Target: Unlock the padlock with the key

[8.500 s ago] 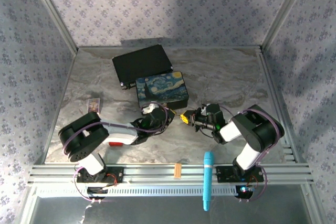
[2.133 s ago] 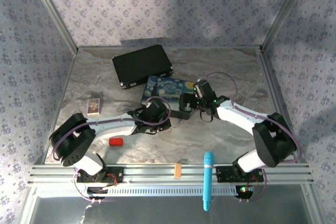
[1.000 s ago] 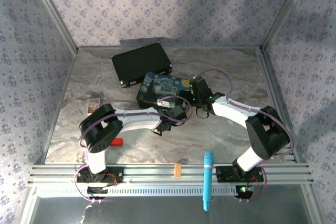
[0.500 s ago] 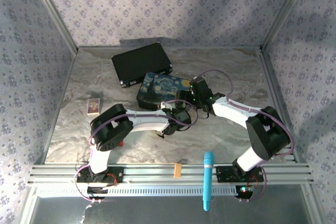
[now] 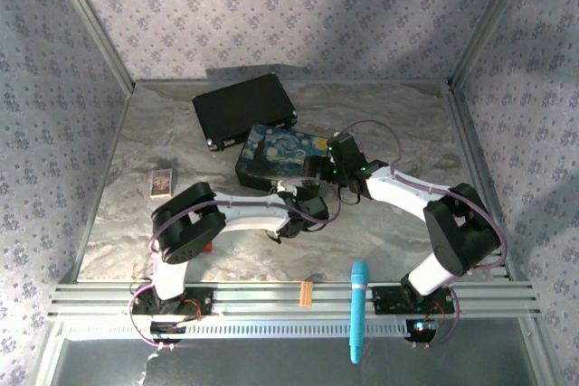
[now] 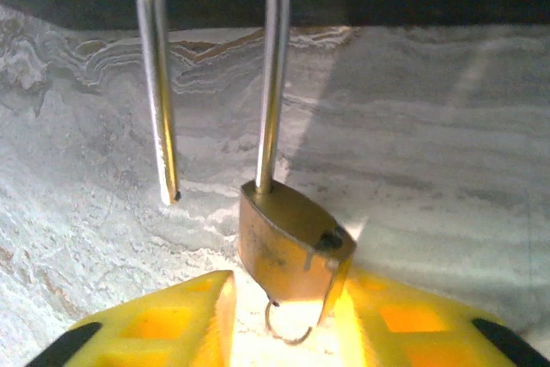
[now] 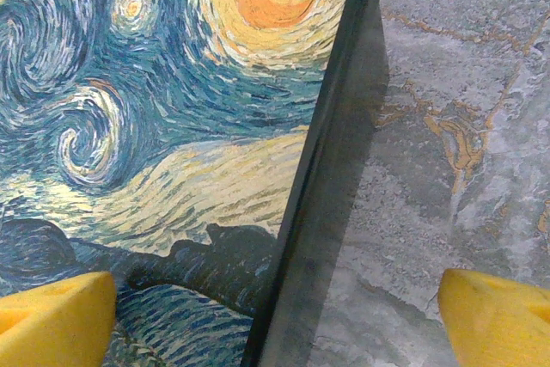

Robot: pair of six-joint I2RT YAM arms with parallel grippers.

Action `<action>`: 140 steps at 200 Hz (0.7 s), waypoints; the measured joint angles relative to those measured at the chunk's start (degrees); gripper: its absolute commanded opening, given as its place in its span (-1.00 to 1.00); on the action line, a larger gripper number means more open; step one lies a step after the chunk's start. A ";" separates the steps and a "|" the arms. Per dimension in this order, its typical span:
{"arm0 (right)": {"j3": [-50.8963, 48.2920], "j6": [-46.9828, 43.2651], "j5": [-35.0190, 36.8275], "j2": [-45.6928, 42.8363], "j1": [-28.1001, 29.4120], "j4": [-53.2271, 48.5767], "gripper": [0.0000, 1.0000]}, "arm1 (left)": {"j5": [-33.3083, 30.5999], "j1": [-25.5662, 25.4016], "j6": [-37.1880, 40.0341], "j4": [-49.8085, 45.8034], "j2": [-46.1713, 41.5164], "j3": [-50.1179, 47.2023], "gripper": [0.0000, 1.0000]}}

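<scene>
- The padlock (image 6: pixel 290 242), brass with a scuffed face, is seen lying on the marbled worktop (image 6: pixel 430 126) between the yellow pads (image 6: pixel 155 328) of the left claw (image 6: pixel 288 311).
- Its silver shackle (image 6: pixel 271 83) is sprung open: one leg is seated in the body, while the other is hung free beside it, with its tip clear of the brass.
- A thin wire ring (image 6: pixel 288 333) is seen at the lower end of the body.
- The left claw's pads are held apart, with a bright sliver of worktop shown between the left pad and the padlock.
- The right claw (image 7: pixel 275 311) is spread wide and clamped on nothing; one pad is placed over the lid of the painted box (image 7: pixel 155 126) and the other over bare worktop.
- The box lid is covered by a swirling night-sky painting in blue and yellow.
- A black case (image 5: pixel 244 110) is set just behind the box.
- The print on a small card (image 5: pixel 161 183) near the left wall is too small to be read.
</scene>
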 measured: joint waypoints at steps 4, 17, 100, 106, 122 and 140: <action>0.07 -0.20 -0.04 0.00 -0.07 -0.09 0.95 | 0.33 -0.02 -0.15 0.31 -0.42 -0.31 0.13; 0.70 -1.29 -0.09 0.00 -0.33 -1.01 0.98 | 1.62 -0.04 0.44 1.84 -2.29 -1.55 0.56; 2.75 -8.41 2.49 -11.26 -1.46 -8.85 0.98 | 9.51 2.29 5.70 12.87 -27.06 -8.98 1.00; 2.73 -8.59 2.45 -13.18 -1.46 -9.11 0.98 | 11.13 3.48 5.86 14.27 -29.33 -10.38 1.00; 2.29 -8.81 1.42 -18.88 -0.92 -9.14 0.98 | 16.50 7.80 6.29 18.43 -35.87 -15.28 1.00; 0.42 -8.76 0.07 -24.39 1.29 -9.03 0.98 | 24.04 13.90 6.25 22.40 -41.88 -20.37 1.00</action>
